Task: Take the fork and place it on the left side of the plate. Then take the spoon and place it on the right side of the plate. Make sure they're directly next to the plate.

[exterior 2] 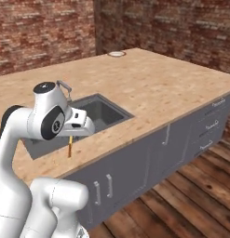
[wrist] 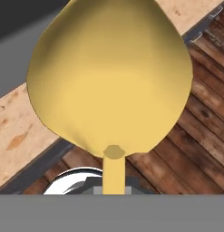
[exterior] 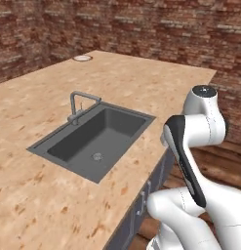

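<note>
Yellow-gold fills most of our hand view: the spoon sits right in front of the camera, its round bowl up and its thin handle running down to the bottom edge, where our pincer is clenched on it. From the right base view we see the pincer hanging below the white wrist at the near edge of the worktop, with a slim orange handle pointing straight down from it over the wood. So the spoon hangs upright, lifted clear of the surface.

Our worktop is pale speckled wood. A dark grey sink is sunk into it, with a grey tap at its far side, and a small round white thing lies near the far edge. Grey cabinet fronts with metal handles close the side. Behind stand red brick walls, and the floor is dark wooden planks.
</note>
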Tool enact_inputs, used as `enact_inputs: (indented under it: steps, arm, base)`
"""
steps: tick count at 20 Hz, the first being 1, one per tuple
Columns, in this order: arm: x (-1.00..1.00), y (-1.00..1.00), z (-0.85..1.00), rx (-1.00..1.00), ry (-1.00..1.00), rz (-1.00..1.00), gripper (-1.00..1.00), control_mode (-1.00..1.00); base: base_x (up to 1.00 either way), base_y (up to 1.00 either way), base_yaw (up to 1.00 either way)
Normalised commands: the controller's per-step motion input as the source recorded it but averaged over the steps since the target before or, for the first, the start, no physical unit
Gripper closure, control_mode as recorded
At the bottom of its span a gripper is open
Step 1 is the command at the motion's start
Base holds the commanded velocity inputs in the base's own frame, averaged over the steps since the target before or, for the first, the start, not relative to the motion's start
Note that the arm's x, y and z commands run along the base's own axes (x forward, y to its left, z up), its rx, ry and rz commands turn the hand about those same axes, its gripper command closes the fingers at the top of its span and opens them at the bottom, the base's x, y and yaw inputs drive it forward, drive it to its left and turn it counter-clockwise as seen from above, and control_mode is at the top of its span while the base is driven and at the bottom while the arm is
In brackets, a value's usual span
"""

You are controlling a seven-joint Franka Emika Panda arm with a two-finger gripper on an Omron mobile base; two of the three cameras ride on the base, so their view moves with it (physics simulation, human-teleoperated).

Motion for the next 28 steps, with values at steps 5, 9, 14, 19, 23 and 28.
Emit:
enact_inputs:
  steps: [5,9,14,19,23,28]
  arm:
    - [0.00,0.00,0.00,0.00,0.00,0.00,1.00,1.00]
    - [0.00,0.00,0.00,0.00,0.00,0.00,1.00,1.00]
    - [0.00,0.00,0.00,0.00,0.00,0.00,1.00,1.00]
    - [0.00,0.00,0.00,0.00,0.00,0.00,1.00,1.00]
    - [0.00,0.00,0.00,0.00,0.00,0.00,1.00,1.00]
    - [0.00,0.00,0.00,0.00,0.00,0.00,1.00,1.00]
  base:
    - [-1.00,0.89,0.12]
    - [-1.00,0.92,0.12]
    - [-1.00,0.94,0.11]
    - [-1.00,0.95,0.10]
    - [-1.00,0.97,0.09]
    - [-1.00,0.98,0.09]
